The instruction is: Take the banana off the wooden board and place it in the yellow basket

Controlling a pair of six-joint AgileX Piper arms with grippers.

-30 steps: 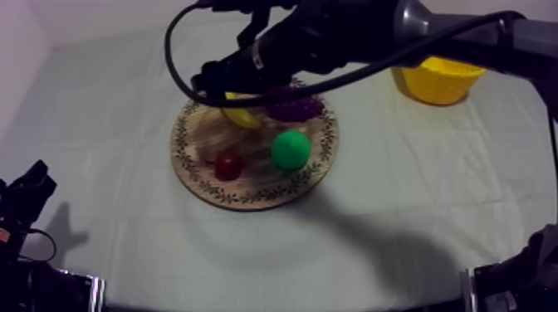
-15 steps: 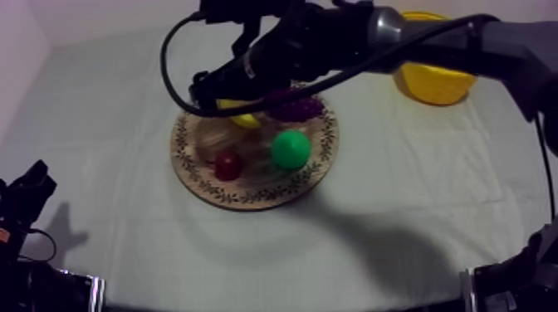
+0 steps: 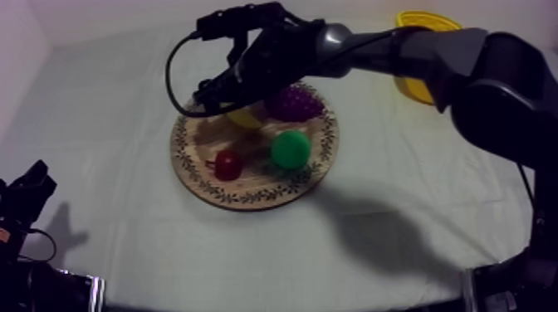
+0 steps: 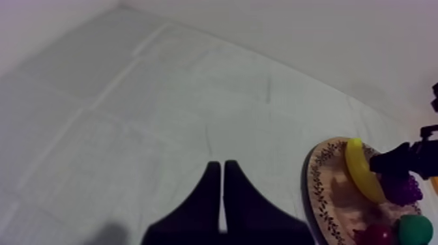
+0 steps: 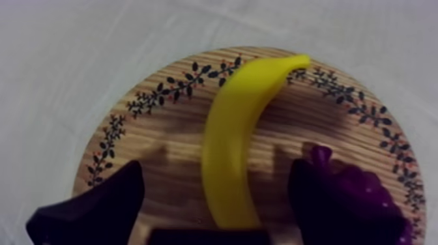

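Note:
The yellow banana [image 5: 234,143] lies on the far side of the round wooden board [image 5: 163,124], beside the purple grapes [image 5: 355,189]. My right gripper [image 5: 215,171] is open, with one black finger on each side of the banana and neither touching it. From above, the right gripper [image 3: 217,99] hangs over the board's [image 3: 249,197] far left, partly covering the banana [image 3: 247,119]. The yellow basket [image 3: 425,20] sits at the far right behind the arm. My left gripper [image 4: 221,171] is shut on nothing, low at the left [image 3: 26,192].
On the board also lie the grapes [image 3: 293,104], a round green fruit [image 3: 291,149] and a small red fruit [image 3: 228,163]. The right arm stretches from the upper right across the basket's front. Bare cloth surrounds the board.
The right arm has dropped lower over the board's far side, uncovering the grapes and covering more of the basket. The left arm has not moved.

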